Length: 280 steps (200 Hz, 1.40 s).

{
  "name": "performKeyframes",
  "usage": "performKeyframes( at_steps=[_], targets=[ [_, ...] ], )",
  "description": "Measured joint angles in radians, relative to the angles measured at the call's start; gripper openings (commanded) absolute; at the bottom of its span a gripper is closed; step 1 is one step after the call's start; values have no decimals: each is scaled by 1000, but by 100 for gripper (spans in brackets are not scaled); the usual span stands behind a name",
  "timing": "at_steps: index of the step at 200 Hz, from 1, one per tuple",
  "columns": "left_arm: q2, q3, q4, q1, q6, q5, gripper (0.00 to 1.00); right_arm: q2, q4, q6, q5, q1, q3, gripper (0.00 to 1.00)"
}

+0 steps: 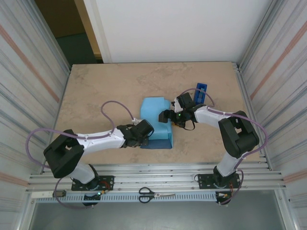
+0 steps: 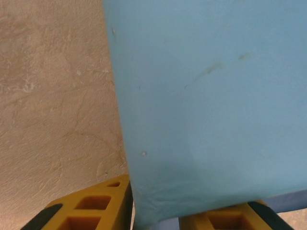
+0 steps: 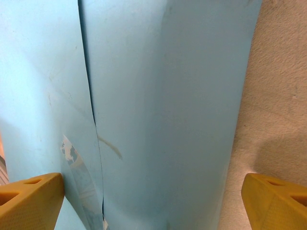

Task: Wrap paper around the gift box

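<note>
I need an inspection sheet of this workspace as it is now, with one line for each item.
Surface: beige marbled table, no spill seen.
Job's things: paper, sky-blue face outward, folded over a boxy shape mid-table; gift box hidden, presumably beneath.
Clutter: dark-blue tape dispenser beyond the right arm; scissors on the near rail.
Grippers: left gripper at the paper's near-left corner, one finger partly hidden by paper; right gripper open, straddling the paper's right side.
Cables: lilac cables loop from both arms.
Surroundings: ribbed metal walls on both sides, white wall behind.
</note>
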Motion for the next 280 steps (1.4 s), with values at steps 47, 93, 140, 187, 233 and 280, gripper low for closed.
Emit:
performKeyframes(
  at_steps=[47, 93, 140, 187, 233, 280],
  targets=[
    [33, 0, 0, -9, -8, -21, 21, 0, 1, 2, 0, 0, -1, 93],
    [35, 1, 2, -19, -8, -39, 9, 0, 2, 2, 0, 0, -1, 93],
    [46, 10, 3, -26, -4, -50, 0, 0, 2, 2, 0, 0, -1, 93],
    [53, 11, 3, -33, -3, -59, 1, 0, 2, 2, 0, 0, -1, 93],
    [53, 11, 2, -35, 0, -55, 19, 0, 2, 2, 0, 0, -1, 93],
    [53, 8, 2, -48, 0, -49, 20, 0, 1, 2, 0, 0, -1, 94]
  ],
)
